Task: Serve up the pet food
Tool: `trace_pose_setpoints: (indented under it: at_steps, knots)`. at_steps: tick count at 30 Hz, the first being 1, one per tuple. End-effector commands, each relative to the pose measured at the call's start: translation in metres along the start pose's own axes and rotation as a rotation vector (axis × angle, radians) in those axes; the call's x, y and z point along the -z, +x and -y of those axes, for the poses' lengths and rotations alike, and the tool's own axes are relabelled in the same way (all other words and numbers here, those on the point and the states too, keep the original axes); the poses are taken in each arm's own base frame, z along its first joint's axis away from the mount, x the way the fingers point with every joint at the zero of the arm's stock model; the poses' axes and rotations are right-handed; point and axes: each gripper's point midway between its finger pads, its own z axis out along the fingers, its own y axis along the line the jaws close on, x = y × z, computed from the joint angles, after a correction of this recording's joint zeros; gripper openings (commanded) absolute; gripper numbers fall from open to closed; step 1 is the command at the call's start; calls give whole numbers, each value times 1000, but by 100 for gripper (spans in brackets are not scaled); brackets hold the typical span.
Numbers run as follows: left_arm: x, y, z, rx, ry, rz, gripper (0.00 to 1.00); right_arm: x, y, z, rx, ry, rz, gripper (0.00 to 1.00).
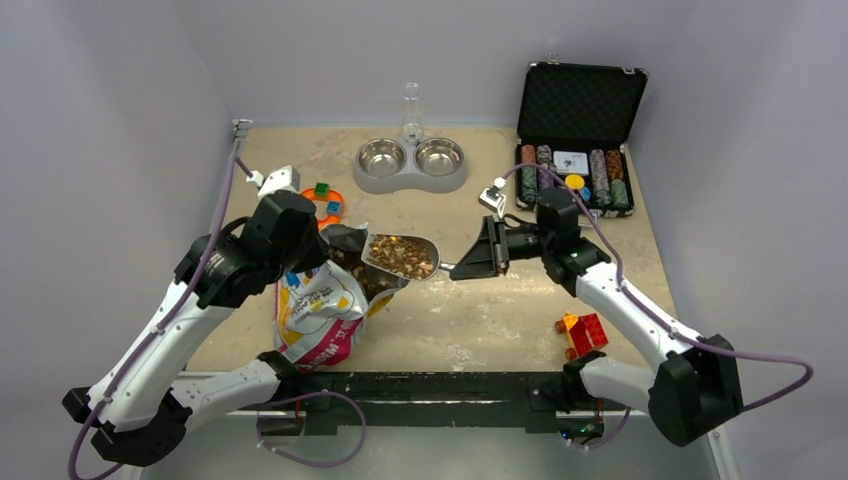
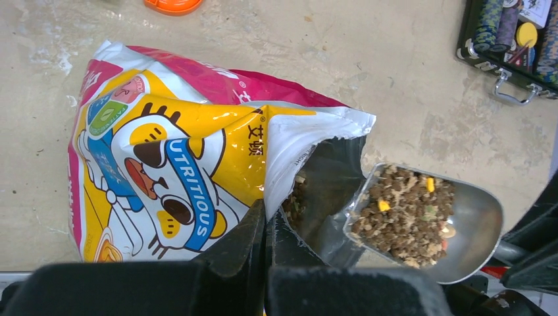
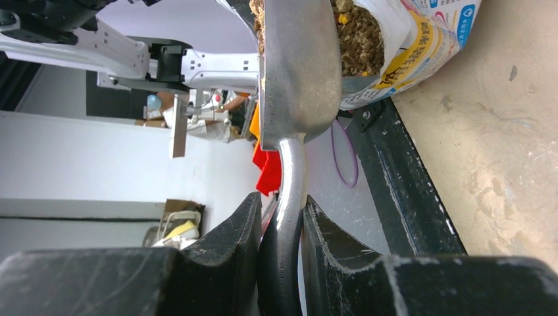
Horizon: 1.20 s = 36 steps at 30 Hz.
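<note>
1. From above, the pet food (image 1: 400, 257) filled a metal scoop (image 1: 431, 248) at the bag (image 1: 318, 312) mouth. A twin bowl (image 1: 411, 166) stood far behind and a chip case (image 1: 575, 170) far right.
2. The left gripper (image 2: 266, 224) pinched the bag's torn edge, with more kibble inside.
3. The right gripper (image 3: 281, 220) clamped the scoop's handle.
</note>
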Motion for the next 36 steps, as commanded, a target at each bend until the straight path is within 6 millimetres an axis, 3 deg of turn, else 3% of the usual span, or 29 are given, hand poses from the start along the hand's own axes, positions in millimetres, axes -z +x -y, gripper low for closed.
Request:
trace_pose_setpoints:
  at_steps: [1, 7, 14, 17, 21, 23, 30, 36]
  knots:
    - [4, -16, -24, -26, -130, 71, 0, 18, 1, -24, 40, -18, 10, 0]
    - [3, -18, -27, -47, -148, 79, 0, 38, -30, -59, 61, -4, 90, 0]
    - [8, -18, -33, -76, -139, 94, 0, 61, -110, -60, 68, 37, 227, 0]
    - [12, -18, -34, -79, -116, 103, 0, 71, -153, -39, 40, 78, 300, 0]
    - [18, -21, -32, -73, -88, 120, 0, 81, -206, 5, -48, 138, 374, 0]
    - [20, -24, -29, -76, -72, 130, 0, 85, -223, 26, -85, 162, 394, 0]
    - [22, -30, -17, -68, -32, 133, 0, 91, -254, 91, -215, 312, 418, 0]
    - [18, -24, -15, -53, -21, 114, 0, 100, -260, 140, -335, 506, 414, 0]
